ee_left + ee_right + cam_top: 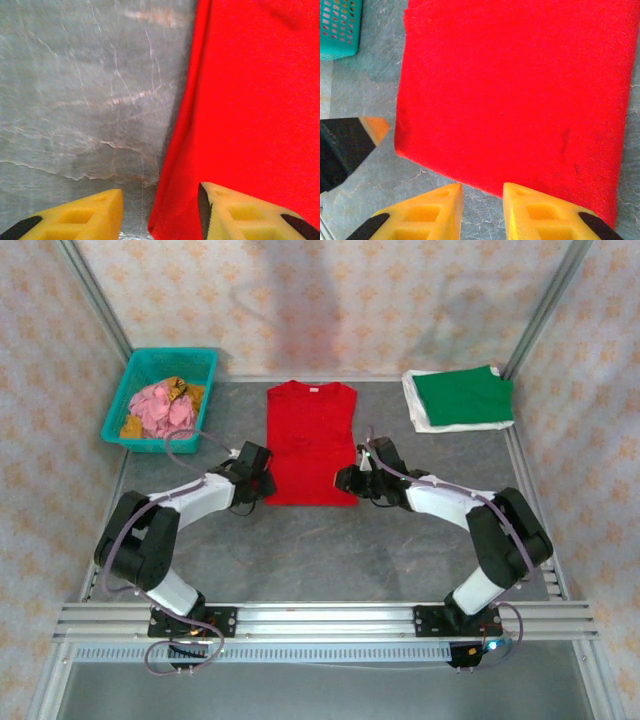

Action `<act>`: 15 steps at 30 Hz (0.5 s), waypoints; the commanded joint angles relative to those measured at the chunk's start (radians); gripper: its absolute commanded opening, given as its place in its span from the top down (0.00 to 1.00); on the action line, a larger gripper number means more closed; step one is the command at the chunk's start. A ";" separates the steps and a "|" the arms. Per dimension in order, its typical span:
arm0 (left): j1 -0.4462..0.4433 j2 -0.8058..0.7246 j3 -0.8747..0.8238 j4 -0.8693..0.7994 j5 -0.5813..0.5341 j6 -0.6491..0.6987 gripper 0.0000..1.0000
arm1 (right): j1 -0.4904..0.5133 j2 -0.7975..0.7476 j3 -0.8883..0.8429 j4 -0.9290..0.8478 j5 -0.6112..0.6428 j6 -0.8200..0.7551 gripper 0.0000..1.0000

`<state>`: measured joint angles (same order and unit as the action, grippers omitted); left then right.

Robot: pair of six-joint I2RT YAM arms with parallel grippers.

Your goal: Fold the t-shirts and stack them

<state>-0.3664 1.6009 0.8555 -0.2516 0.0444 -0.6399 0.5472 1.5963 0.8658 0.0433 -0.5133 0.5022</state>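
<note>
- Red t-shirt [311, 443] lies mid-frame in the top view, folded into a narrow strip. Its long axis runs straight up and down the frame, neck opening at the top end.
- Left gripper [160, 202] sits at the strip's bottom-left corner, jaws apart and holding nothing. In its wrist view the cloth's left edge runs up between the yellow fingers [95, 215].
- Right gripper [481, 200] mirrors it at the bottom-right corner. Narrow gap between the jaws, nothing in it, cloth edge just ahead.
- So both arms are equally near and the whole shirt stretches up-frame from them. My guess: the next fold carries the bottom end toward the top.
- Green t-shirt [462, 395] lies on the white t-shirt [415, 408] at upper right, well apart.
</note>
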 commanded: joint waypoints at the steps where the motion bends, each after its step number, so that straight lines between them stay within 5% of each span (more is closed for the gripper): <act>1: 0.000 0.040 0.003 0.033 0.038 -0.022 0.55 | -0.002 0.002 -0.017 0.034 0.015 0.020 0.73; 9: -0.002 0.116 0.000 0.086 0.074 -0.039 0.51 | -0.001 -0.012 -0.023 0.020 0.029 0.012 0.72; 15: -0.014 0.127 -0.021 0.114 0.087 -0.066 0.63 | -0.002 -0.026 -0.027 0.000 0.055 0.007 0.72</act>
<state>-0.3656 1.6718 0.8555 -0.2142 0.0731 -0.6777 0.5472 1.5959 0.8520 0.0460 -0.4965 0.5129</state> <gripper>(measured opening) 0.390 0.279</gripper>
